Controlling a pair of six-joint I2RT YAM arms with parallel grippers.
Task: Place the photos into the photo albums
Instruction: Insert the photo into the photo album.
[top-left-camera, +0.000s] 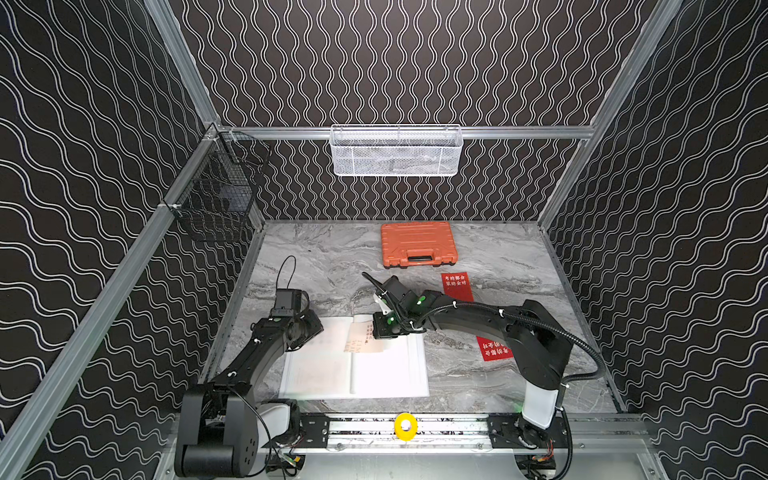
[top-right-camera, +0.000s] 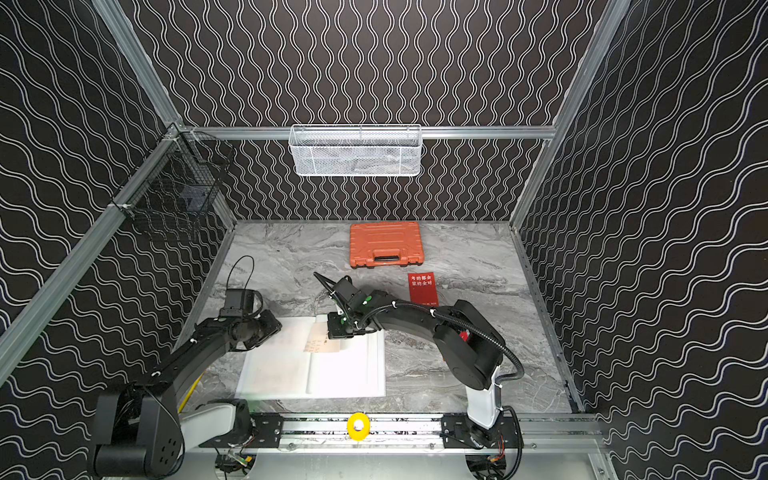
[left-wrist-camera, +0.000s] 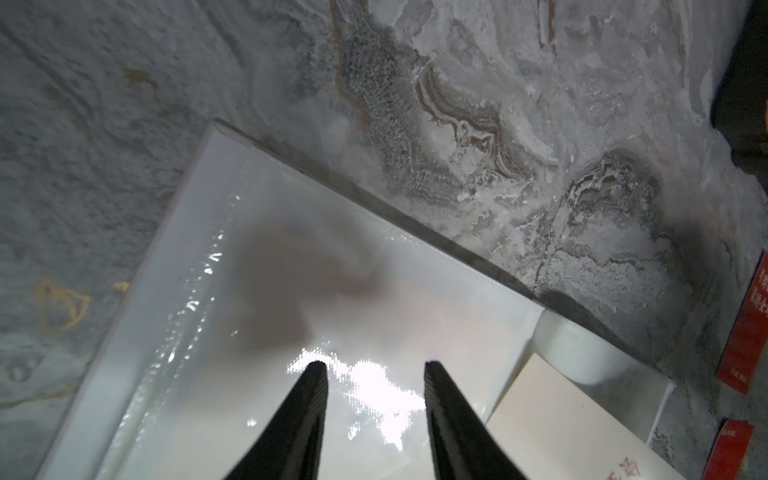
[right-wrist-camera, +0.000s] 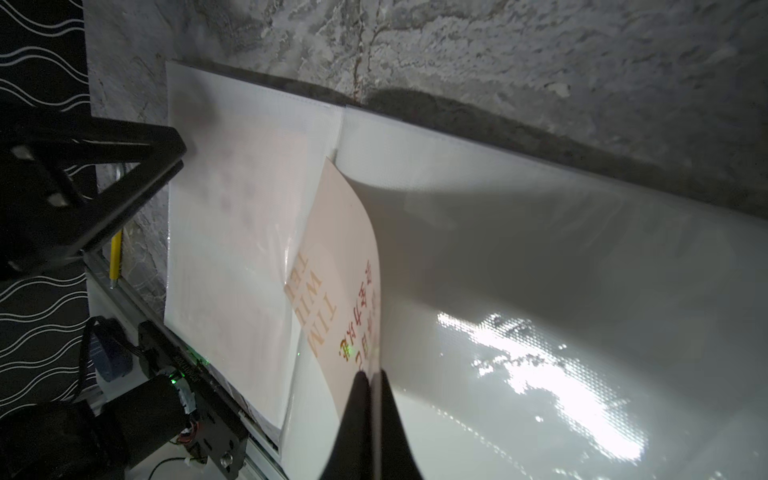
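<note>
Right gripper (right-wrist-camera: 371, 375) pinches curled cream card (right-wrist-camera: 345, 232) over glossy album (right-wrist-camera: 540, 270); left gripper (left-wrist-camera: 376, 365) half-parted, empty

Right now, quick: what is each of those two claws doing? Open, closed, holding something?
Left gripper: open, empty, over the photo album page.
Right gripper: shut on a cream photo.

The worktop (top-left-camera: 316, 257) has open room far left. An orange case (top-left-camera: 417, 243) fills the far middle. A far red card (top-left-camera: 456, 286) and a near red card (top-left-camera: 492, 351) lie right. The album (top-left-camera: 386, 374) lies near middle.
</note>
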